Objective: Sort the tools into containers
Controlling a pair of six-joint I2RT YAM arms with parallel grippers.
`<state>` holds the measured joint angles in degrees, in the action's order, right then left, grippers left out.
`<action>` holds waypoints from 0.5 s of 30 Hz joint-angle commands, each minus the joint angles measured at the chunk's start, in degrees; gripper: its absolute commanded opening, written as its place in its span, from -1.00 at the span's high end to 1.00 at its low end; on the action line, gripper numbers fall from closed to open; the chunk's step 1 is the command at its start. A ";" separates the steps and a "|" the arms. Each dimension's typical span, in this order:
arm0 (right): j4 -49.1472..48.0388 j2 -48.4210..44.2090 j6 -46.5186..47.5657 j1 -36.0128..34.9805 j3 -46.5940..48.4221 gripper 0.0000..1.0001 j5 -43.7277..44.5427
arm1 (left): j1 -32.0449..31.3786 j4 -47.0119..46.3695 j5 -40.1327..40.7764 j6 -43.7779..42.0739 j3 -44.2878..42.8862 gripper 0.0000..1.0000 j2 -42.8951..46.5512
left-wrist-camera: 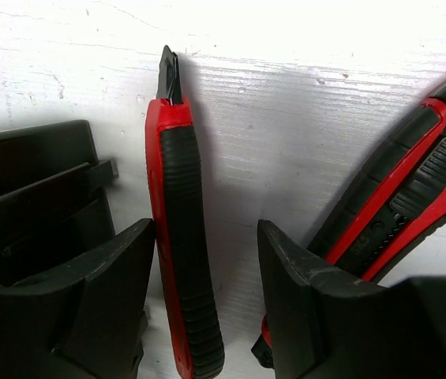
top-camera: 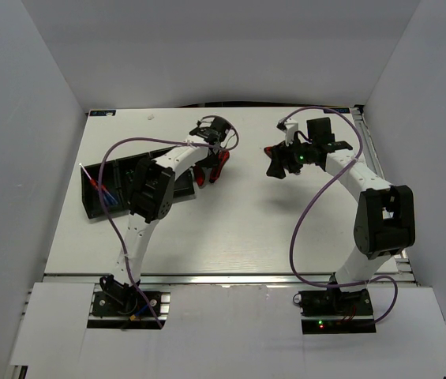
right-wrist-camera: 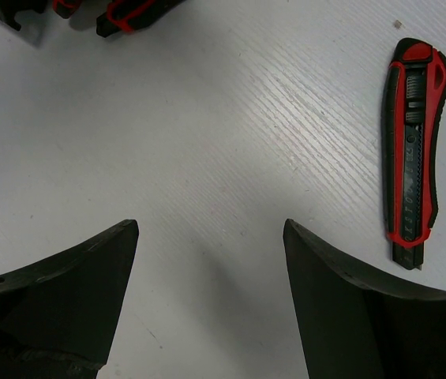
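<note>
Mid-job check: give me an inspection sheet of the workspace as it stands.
Surface: white table, lightly scuffed.
Job's things: black plastic divided tray holding blue-handled screwdrivers; one red-and-black cutter between the left pincer's fingers; second cutter beside it; third cutter lying near the right pincer.
Clutter: a small whitish scrap behind the tray.
Grippers: left pincer open, straddling the cutter; right pincer open, empty.
Cables: purple cables loop along both arms.
Surroundings: grey enclosure walls.
</note>
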<state>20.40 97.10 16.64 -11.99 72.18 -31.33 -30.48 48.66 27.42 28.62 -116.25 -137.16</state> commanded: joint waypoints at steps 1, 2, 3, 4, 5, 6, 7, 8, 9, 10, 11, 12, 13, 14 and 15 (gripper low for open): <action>-1.59 -2.44 -0.56 0.47 -0.81 -0.62 -1.10 | -0.11 0.47 -6.94 1.96 2.95 -0.28 1.02; -1.59 -2.44 -0.56 0.56 -0.90 -0.62 -1.19 | -0.02 0.47 -7.81 2.23 3.22 -0.27 1.28; -1.59 -2.53 -0.56 0.56 -0.90 -0.62 -1.10 | -0.02 0.47 -8.17 2.14 3.31 -0.27 1.46; -1.59 -2.53 -0.56 0.74 -0.99 -0.62 -1.19 | -0.02 0.47 -8.52 2.14 3.31 -0.28 1.72; -1.59 -2.44 -0.65 0.65 -1.08 -0.62 -1.19 | -0.02 0.38 -8.87 2.49 3.39 -0.28 2.07; -1.59 -2.44 -0.65 0.74 -1.08 -0.62 -1.27 | -0.02 0.47 -8.96 2.40 3.39 -0.28 2.68; -1.59 -2.53 -0.65 0.74 -1.17 -0.62 -1.28 | -0.02 0.38 -8.96 2.32 3.39 -0.30 2.86; -1.59 -2.53 -0.73 0.74 -1.17 -0.61 -1.28 | -0.02 0.38 -8.88 2.40 3.31 -0.30 3.21; -1.59 -2.53 -0.74 0.83 -1.17 -0.62 -1.36 | -0.02 0.38 -8.79 2.40 3.05 -0.30 3.65; -1.68 -2.62 -0.82 0.83 -1.17 -0.62 -1.36 | -0.02 0.38 -8.79 2.40 2.96 -0.30 3.92; -1.68 -2.62 -0.91 0.83 -1.17 -0.62 -1.45 | -0.02 0.47 -8.87 2.49 2.78 -0.31 4.18; -1.77 -2.62 -0.91 0.91 -1.17 -0.62 -1.45 | -0.02 0.38 -8.96 2.40 2.69 -0.30 4.45; -1.77 -2.62 -1.00 0.91 -1.17 -0.62 -1.54 | -0.02 0.38 -8.96 2.32 2.69 -0.30 4.45; -1.68 -2.53 -1.09 0.91 -1.17 -0.62 -1.54 | -0.02 0.38 -8.96 2.14 2.69 -0.26 4.45; -1.77 -2.53 -1.17 0.91 -1.17 -0.62 -1.63 | -0.02 0.38 -9.14 1.97 2.87 -0.23 4.36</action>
<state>19.90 96.95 16.25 -11.49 71.31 -31.70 -29.47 47.83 24.34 29.41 -114.69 -136.05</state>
